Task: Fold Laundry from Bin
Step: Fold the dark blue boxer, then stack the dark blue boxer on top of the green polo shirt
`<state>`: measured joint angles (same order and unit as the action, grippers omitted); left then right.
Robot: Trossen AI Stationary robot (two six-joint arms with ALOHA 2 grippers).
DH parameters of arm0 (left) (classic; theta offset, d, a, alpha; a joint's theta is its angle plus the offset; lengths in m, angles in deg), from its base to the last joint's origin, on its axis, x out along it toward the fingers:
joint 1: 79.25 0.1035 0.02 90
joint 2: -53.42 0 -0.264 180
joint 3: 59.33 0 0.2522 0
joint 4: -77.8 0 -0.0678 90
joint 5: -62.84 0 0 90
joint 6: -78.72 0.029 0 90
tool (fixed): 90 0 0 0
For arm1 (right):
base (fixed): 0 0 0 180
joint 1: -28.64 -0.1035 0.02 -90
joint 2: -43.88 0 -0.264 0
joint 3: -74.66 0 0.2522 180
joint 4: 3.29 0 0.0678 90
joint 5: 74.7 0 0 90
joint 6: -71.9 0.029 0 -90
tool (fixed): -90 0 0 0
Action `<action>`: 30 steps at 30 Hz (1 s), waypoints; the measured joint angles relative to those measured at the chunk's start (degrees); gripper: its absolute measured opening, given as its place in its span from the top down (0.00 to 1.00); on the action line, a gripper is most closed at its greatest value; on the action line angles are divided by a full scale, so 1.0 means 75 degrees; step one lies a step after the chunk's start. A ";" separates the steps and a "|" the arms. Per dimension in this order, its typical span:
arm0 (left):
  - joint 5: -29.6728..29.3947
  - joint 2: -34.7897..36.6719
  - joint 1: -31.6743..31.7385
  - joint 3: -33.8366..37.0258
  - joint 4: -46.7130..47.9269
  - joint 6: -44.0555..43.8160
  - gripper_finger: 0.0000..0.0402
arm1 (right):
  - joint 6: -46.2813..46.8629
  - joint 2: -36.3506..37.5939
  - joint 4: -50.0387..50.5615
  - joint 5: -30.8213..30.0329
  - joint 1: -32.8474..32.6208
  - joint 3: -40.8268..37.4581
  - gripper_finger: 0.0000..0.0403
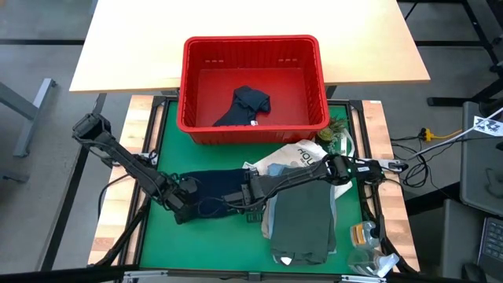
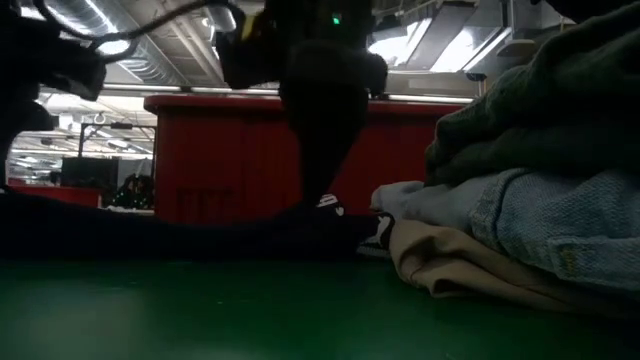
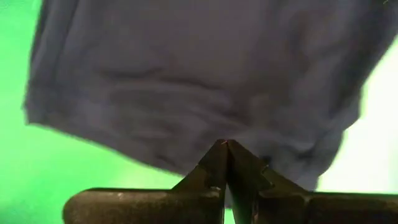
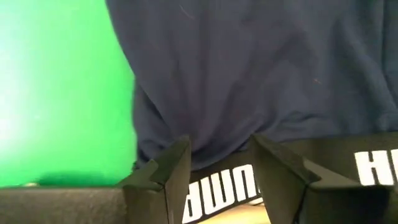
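Much of the low view is blocked: a dark arm hangs down in the middle and the stack of folded laundry [image 2: 530, 180] fills its right side, so only a strip of the red bin [image 2: 250, 160] shows behind them. In the high view that stack, topped by a dark olive-green garment [image 1: 302, 220], sits on the green mat [image 1: 157, 244] over the white tote bag [image 1: 295, 157], whose print shows just above the right arm. The low view shows denim-blue and beige layers under the olive one. The navy shorts [image 1: 216, 189] lie spread flat on the mat to the left of the stack, between the two arms. The left claw [image 3: 225, 149] is clenched at one edge of the shorts, its tips pressed together; whether any cloth is pinched there is hard to make out. The right claw [image 4: 217, 162] stands with its fingers [image 4: 168, 174] parted over the waistband end, where white lettering [image 4: 221, 190] is cut off by the fingers, and some fabric lies between them. The bin [image 1: 253, 47] straddles the far edge of the mat and the pale table [image 1: 141, 47] behind it and holds one crumpled dark navy garment [image 1: 245, 106] on its floor. Small items at the mat's right edge are too small to identify.
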<state>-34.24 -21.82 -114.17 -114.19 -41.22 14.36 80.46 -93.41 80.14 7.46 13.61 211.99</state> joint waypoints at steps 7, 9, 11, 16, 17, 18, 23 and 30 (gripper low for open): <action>-0.0182 0.0000 0.0000 -0.0006 -0.0638 0.0520 0.97 | 0.0016 0.0000 0.0131 0.0921 -0.0003 0.0189 0.59; -0.0171 0.0000 0.0000 -0.0006 -0.0684 0.0665 0.93 | 0.0016 0.0000 0.0124 0.1318 -0.0003 0.0189 0.59; -0.0172 0.0000 0.0000 -0.0006 -0.0715 0.0752 0.86 | 0.0016 0.0000 0.0123 0.1681 -0.0006 0.0189 0.59; -0.0154 0.0000 -0.0038 -0.0006 -0.1226 0.1024 0.68 | 0.0015 0.0000 0.0125 0.1929 -0.0111 0.0189 0.59; -0.0155 0.0000 -0.0065 -0.0006 -0.1374 0.1059 0.64 | 0.0017 -0.0003 0.0125 0.1926 -0.0148 0.0189 0.59; -0.0157 0.0000 -0.0108 -0.0006 -0.1510 0.1064 0.61 | 0.0013 -0.0021 0.0122 0.1914 -0.0178 0.0189 0.59; -0.0154 -0.0013 -0.0470 -0.0009 -0.2033 0.1070 0.48 | 0.0005 -0.0058 0.0118 0.1519 -0.0404 0.0189 0.59; -0.0426 -0.0395 -0.1148 -0.0009 -0.2285 0.1081 0.42 | 0.0003 -0.0070 0.0083 0.0572 -0.0495 0.0189 0.59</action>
<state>-37.43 -24.78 -122.78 -114.26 -58.36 22.47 80.48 -93.94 80.76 11.75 9.90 213.41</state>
